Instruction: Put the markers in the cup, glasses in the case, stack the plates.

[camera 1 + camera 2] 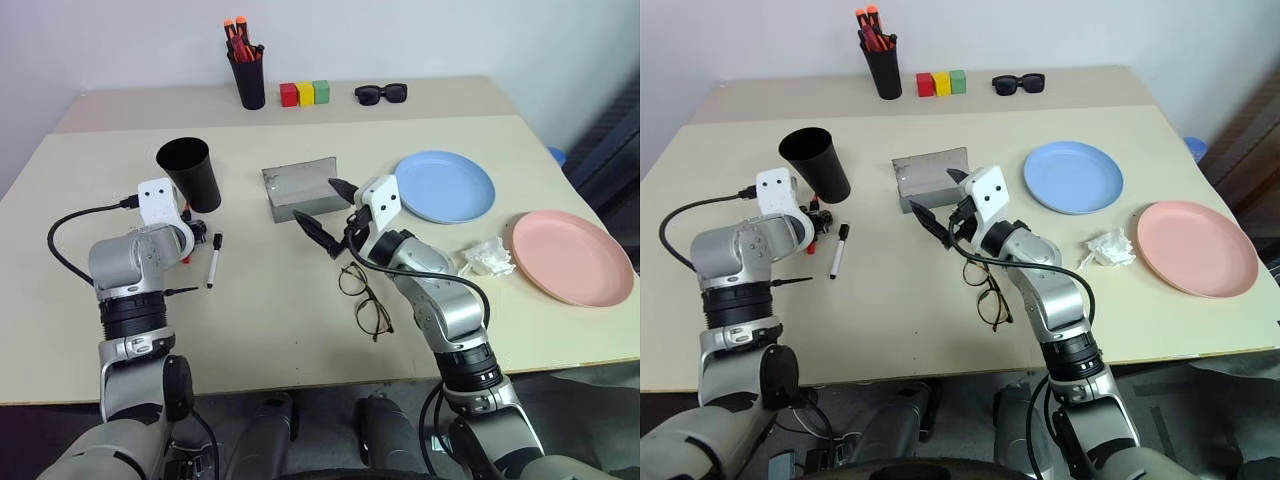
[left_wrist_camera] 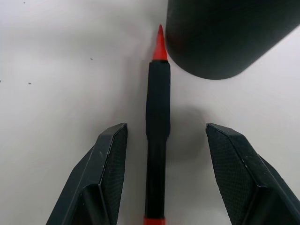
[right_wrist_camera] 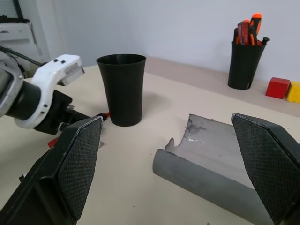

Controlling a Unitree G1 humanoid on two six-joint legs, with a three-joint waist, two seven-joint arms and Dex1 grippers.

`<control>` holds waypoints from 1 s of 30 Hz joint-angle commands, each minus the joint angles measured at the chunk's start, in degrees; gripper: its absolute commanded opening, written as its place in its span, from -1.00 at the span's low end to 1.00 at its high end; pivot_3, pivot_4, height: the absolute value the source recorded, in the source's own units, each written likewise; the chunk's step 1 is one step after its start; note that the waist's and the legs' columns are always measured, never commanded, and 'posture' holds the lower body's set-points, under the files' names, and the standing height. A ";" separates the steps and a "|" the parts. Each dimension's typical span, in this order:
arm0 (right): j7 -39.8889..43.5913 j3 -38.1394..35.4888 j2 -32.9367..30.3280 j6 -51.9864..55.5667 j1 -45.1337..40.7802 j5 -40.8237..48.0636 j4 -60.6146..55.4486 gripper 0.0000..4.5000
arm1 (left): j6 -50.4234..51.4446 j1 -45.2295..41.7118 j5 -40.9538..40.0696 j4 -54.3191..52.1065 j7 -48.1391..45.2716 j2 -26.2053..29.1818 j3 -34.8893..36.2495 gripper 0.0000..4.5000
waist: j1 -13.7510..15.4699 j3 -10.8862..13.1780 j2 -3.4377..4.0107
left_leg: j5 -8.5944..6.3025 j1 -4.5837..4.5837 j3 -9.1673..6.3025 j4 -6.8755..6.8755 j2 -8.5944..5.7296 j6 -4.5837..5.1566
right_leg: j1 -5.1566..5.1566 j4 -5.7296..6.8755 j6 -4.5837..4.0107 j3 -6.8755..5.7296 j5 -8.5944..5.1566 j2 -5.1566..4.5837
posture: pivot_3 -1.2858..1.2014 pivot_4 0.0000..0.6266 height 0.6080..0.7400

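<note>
Left gripper [image 2: 161, 140] sits low over the table [image 1: 270, 320], fingers spread, straddling the red marker [image 2: 157, 140] without touching it; the marker lies flat between the pads, red tip pointing at the base of the cup [image 1: 190, 172]. Cup stands upright just beyond the gripper, tip of the red marker nearly at its foot. White marker [image 1: 213, 260] with black cap lies on the table just right of the left gripper, apart from the cup.

Centre: grey case [image 1: 300, 188] is open, lid raised, nothing visible inside as far as the head views show. Right gripper [image 1: 330, 210] hovers just in front of the case, fingers spread wide, holding nothing. Glasses [image 1: 362, 297] lie flat on the table below the right forearm, near the front edge, well apart from the case.

Right: blue plate [image 1: 445, 187] rests beside the case; pink plate [image 1: 572, 257] further right near the table edge, not stacked. Crumpled white paper [image 1: 487, 257] lies between them.

Back edge: pen holder [image 1: 246, 72] with orange-capped pens, coloured blocks [image 1: 304, 93], black sunglasses [image 1: 381, 93].
</note>
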 commanded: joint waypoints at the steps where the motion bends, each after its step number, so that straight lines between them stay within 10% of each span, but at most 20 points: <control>1: -0.23 0.17 0.41 -0.81 0.12 0.42 -2.79 1.00 | -1.91 -0.56 0.98 1.90 1.19 0.43 1.50 0.20 | -0.03 0.00 0.00 | 0.00 0.00 0.00 0.00 0.00 0.00 | 0.00 0.00 0.00 0.00 0.00 0.00 | 0.03 -0.52 1.00; 8: -0.48 0.35 0.49 -0.61 0.43 0.43 -3.25 1.00 | -4.78 0.66 1.66 1.12 3.12 0.01 1.95 -0.99 | 0.01 0.00 0.00 | 0.00 0.01 -0.01 0.00 0.01 0.00 | 0.00 0.01 0.00 0.00 0.00 0.00 | 0.03 -0.52 1.00; 13: -0.63 0.30 0.33 -0.50 0.45 0.57 -3.51 1.00 | -6.98 2.79 1.36 -2.22 2.79 0.50 2.74 -0.99 | -0.16 0.00 0.00 | 0.00 0.01 -0.01 -0.01 0.02 0.00 | -0.01 0.01 0.00 0.01 0.00 0.00 | 0.03 -0.52 1.00; 19: 4.02 -0.54 -1.76 2.52 -1.83 4.94 -6.69 1.00 | -35.22 5.69 0.68 -13.85 4.56 -0.29 10.27 -0.99 | 0.18 0.01 -0.02 | -0.01 -0.06 -0.01 -0.05 0.07 -0.05 | -0.10 -0.02 -0.02 0.03 0.02 -0.02 | 0.03 -0.52 1.00; 30: 8.98 0.40 -1.80 5.90 -8.47 10.37 -8.76 1.00 | -61.77 -2.46 5.83 0.73 -5.51 2.21 -1.94 -0.99 | 0.36 0.01 -0.02 | 0.01 -0.04 0.11 0.00 -0.01 -0.01 | 0.07 -0.15 -0.04 -0.09 0.02 -0.05 | 0.03 -0.52 1.00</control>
